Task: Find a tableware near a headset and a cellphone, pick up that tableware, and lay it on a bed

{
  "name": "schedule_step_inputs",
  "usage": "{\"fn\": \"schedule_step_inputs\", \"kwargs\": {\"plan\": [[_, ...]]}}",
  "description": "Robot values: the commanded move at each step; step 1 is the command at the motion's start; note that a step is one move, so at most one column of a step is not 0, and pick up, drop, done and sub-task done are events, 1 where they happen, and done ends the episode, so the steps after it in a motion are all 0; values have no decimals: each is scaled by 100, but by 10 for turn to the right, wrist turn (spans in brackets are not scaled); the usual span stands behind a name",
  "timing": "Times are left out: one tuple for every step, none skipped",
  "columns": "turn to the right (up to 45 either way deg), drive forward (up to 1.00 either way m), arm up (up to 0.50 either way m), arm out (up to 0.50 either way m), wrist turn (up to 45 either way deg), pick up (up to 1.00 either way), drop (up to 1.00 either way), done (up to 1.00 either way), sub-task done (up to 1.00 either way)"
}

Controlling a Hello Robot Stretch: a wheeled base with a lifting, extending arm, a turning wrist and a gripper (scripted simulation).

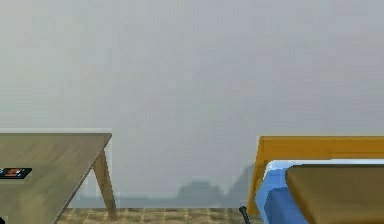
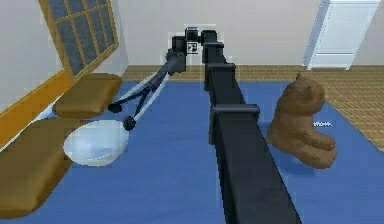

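Arm side view puts me right over the bed (image 2: 180,165), its blue cover spread wide, with the dark arm (image 2: 235,120) reaching out across it. The hand (image 2: 125,115) slants down toward a pale, see-through rounded thing (image 2: 97,147) that lies on the cover beside two brown pillows (image 2: 90,95). I take that to be the tableware the task names, though its shape is too soft to be sure.

I cannot tell whether the hand grips it, has let it go, or carries anything at all, since the thing sits on the cover right at the fingertips. A brown teddy bear (image 2: 300,125) sits on the arm's other side, well apart.

This looks like the last step, laying the piece on the bed. If it is down, the next move calls for freeing it and lifting the arm straight up without dragging it.

I can't make out anything inside it. In the forward view, a small dark flat thing (image 1: 15,173) lies on a wooden table (image 1: 60,160).
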Motion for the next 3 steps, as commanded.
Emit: {"fn": "schedule_step_inputs", "kwargs": {"plan": [[0, 0, 0, 0, 450, 0, 0, 0, 0], [0, 0, 0, 0, 450, 0, 0, 0, 0], [0, 0, 0, 0, 390, 0, 0, 0, 0]]}}
